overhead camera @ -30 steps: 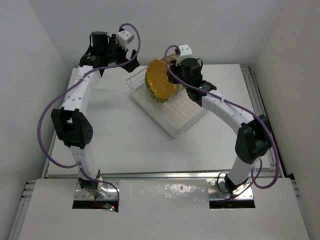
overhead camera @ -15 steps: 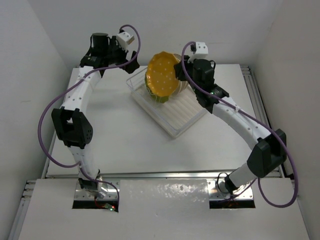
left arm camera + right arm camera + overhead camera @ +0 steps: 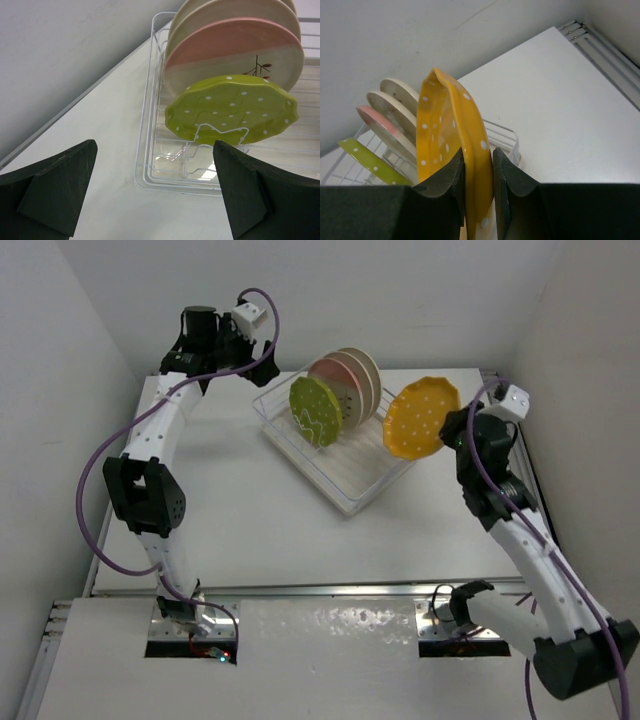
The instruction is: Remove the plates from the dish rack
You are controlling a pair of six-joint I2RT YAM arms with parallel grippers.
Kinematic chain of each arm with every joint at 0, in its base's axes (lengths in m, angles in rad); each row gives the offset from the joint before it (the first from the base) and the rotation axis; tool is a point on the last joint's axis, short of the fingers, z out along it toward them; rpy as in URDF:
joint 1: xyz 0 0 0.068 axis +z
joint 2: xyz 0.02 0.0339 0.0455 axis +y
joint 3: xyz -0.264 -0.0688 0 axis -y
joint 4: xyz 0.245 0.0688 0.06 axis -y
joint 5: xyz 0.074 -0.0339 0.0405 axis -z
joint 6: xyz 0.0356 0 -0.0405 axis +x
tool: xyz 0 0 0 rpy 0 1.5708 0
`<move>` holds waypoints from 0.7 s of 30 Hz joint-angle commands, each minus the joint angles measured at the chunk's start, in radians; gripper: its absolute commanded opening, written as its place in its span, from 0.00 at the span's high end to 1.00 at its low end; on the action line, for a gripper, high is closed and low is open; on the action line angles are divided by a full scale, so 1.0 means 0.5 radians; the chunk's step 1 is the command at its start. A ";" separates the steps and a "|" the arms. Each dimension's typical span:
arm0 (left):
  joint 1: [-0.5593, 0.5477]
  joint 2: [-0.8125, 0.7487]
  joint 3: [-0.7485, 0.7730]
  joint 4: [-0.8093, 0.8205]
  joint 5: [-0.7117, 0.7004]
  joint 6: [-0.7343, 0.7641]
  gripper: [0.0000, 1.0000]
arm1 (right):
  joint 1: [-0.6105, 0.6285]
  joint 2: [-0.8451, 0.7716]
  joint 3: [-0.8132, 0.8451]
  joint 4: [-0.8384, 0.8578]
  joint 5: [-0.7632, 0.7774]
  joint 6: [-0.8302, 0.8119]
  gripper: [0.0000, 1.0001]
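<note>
right tool (image 3: 478, 167) clamped | orange-yellow plate (image 3: 420, 418) | moved right, out of dish rack (image 3: 365, 475)

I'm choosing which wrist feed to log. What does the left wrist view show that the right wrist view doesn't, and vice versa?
Left wrist only: the face of the green dotted plate, a twig drawing on the pink-and-beige plate, and the open left gripper. Right wrist only: the orange-yellow dotted plate clamped edge-on in the right gripper. Both: the white dish rack with plates standing in it.
</note>
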 commanded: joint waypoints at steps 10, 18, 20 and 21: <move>-0.022 -0.134 0.046 0.026 0.071 -0.076 0.00 | 0.013 -0.969 -0.531 -0.604 0.846 0.679 1.00; -0.031 -0.138 0.039 0.063 0.114 -0.134 0.00 | 0.013 -1.108 -0.896 -0.887 0.850 1.234 1.00; -0.031 -0.144 0.036 0.066 0.117 -0.137 0.00 | 0.013 -1.117 -0.978 -0.890 0.840 1.304 1.00; -0.031 -0.147 0.033 0.069 0.117 -0.137 0.00 | 0.016 -1.123 -1.019 -0.905 0.843 1.420 1.00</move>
